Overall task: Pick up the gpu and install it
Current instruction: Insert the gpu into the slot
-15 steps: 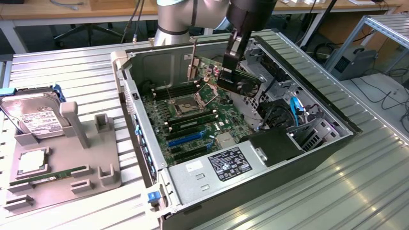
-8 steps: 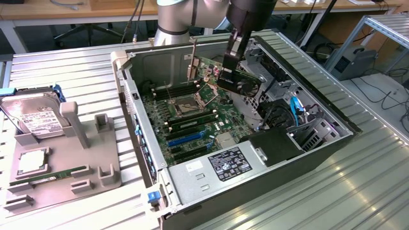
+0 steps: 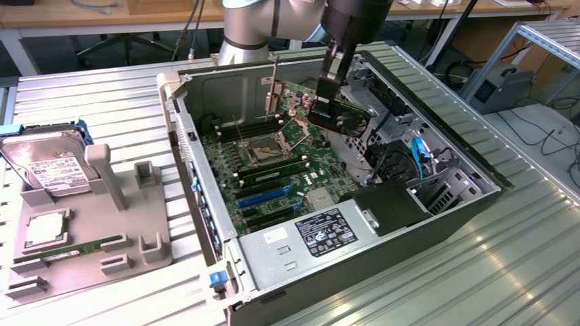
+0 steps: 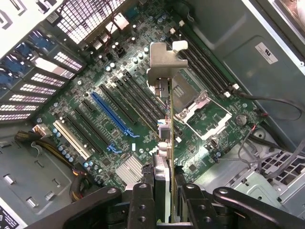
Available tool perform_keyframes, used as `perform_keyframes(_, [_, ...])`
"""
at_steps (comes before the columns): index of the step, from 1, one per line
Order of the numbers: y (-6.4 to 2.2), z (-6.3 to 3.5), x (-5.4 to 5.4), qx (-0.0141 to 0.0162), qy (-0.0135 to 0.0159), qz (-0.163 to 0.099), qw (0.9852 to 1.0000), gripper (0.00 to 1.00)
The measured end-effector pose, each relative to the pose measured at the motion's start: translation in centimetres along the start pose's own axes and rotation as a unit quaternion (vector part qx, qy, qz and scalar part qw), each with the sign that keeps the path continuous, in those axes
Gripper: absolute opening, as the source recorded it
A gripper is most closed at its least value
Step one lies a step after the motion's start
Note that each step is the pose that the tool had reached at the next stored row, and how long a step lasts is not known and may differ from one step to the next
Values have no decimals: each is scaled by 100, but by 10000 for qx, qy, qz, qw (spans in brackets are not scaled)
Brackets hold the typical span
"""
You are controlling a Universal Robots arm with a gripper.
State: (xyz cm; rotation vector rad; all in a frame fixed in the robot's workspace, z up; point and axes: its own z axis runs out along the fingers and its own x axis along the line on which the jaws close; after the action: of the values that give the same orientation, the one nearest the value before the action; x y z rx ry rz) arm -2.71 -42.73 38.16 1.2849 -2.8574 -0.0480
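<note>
The gpu [image 3: 343,112] is a green card with a black round fan and a silver end bracket [image 3: 272,87]. It hangs tilted inside the open computer case [image 3: 435,224], above the green motherboard [image 3: 272,170]. My gripper [image 3: 324,95] comes down from above and is shut on the card's upper edge. In the wrist view the gpu [image 4: 170,126] shows edge-on between my black fingers [image 4: 143,202], its bracket [image 4: 162,64] pointing away, between the CPU socket [image 4: 202,109] and the expansion slots, including a blue one [image 4: 114,114]. The card is clear of the board.
A grey holder tray [image 3: 91,238] on the exterior view's left carries a silver hard drive [image 3: 54,170], a CPU [image 3: 45,227] and a RAM stick [image 3: 68,250]. Inside the case sit a power supply [image 3: 317,234], a drive cage with a blue cable [image 3: 419,153] and loose wires [image 4: 271,138].
</note>
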Motion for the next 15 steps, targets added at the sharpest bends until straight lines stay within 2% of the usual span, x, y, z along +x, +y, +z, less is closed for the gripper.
perform_keyframes(15, [0,0,0,-1,6,-189,9998,27])
